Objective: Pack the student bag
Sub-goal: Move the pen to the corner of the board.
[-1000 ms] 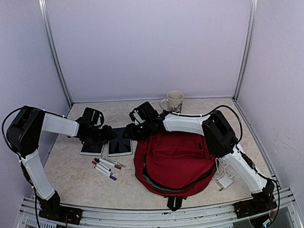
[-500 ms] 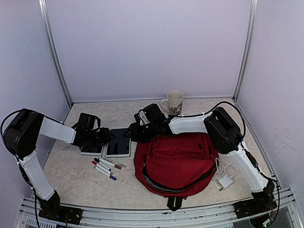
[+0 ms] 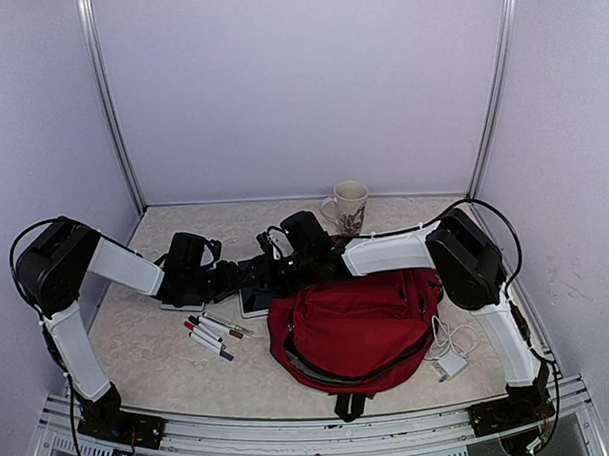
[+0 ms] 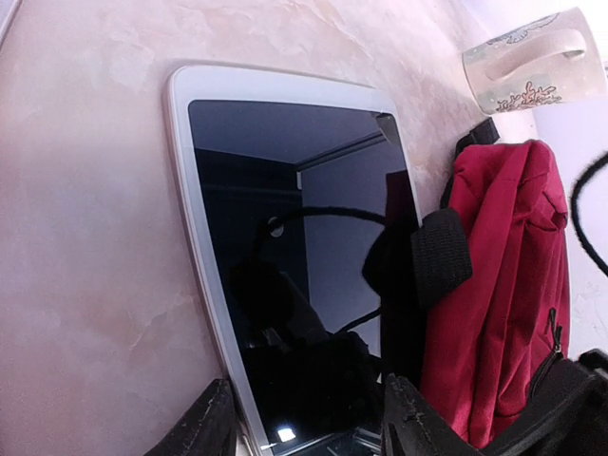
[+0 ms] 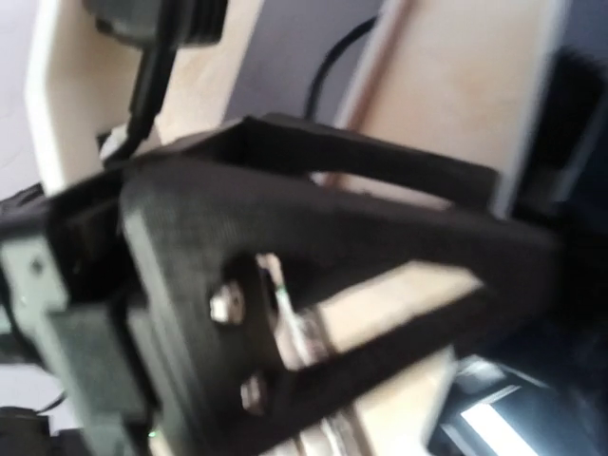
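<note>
The student bag (image 3: 353, 321) lies flat at centre right, dark red, its zipper gaping along the near edge; the left wrist view shows its side (image 4: 503, 285). A white-edged tablet (image 4: 285, 237) lies just left of it, mostly covered from above (image 3: 253, 303). My left gripper (image 3: 226, 281) is low over the tablet's near end, open, with one finger on either side of it (image 4: 309, 427). My right gripper (image 3: 269, 273) meets it from the bag side. The right wrist view is blurred, filled by a black gripper part (image 5: 313, 228), so I cannot make out the right jaws.
A second white device (image 3: 179, 304) lies under the left arm. Several markers (image 3: 210, 334) lie in front of the tablet. A patterned mug (image 3: 349, 203) stands at the back. A white charger with its cable (image 3: 449, 365) lies right of the bag.
The left gripper has slid right onto the tablet and its jaws have narrowed a little. The right gripper has risen a little, still by the tablet.
</note>
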Motion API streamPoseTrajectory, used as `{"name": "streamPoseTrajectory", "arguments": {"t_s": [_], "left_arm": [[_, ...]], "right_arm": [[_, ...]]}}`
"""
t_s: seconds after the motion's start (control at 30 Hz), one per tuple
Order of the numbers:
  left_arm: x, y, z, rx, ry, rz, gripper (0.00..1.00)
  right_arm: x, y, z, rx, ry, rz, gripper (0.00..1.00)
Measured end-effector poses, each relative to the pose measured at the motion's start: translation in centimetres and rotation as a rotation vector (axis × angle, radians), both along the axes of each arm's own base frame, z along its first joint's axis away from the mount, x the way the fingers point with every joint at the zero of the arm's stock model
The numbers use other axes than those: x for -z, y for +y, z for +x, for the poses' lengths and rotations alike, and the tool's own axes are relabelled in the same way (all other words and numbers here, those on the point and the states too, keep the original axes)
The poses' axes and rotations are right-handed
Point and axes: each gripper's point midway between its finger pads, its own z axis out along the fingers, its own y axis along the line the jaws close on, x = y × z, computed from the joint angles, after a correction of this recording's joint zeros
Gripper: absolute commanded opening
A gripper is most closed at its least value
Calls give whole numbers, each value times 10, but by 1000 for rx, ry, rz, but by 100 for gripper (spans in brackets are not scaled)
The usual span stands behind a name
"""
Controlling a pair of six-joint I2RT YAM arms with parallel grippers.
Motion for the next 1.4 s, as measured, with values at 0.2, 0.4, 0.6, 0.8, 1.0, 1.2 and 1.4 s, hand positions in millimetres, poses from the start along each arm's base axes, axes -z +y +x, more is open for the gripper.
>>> {"name": "streamPoseTrajectory", "arguments": {"t_s": [0.2,0.4,0.6,0.8,1.0,1.2,1.4], "left_arm": [[-2,0,-4,6,3,-2,55],[-5,11,-12,-7,41,61,64],[-6,31,-13,-39,65,141,68],[-5,37,-13,-39,66,164,67],[-4,35,-10,-30,64,171,66],[-3,29,-5,-24,55,181,62],[-2,25,-1,-17,46,180,60]], "right_arm": [[-27,-34,21,113,-118,-85,55],[-33,-36,62,183,-237,-170,46],[6,-23,83,183,-275,-274,34],[50,-49,91,209,-337,-485,30],[57,-88,83,232,-421,-652,30],[55,-116,75,208,-445,-737,43],[48,-93,69,79,-416,-618,56]]}}
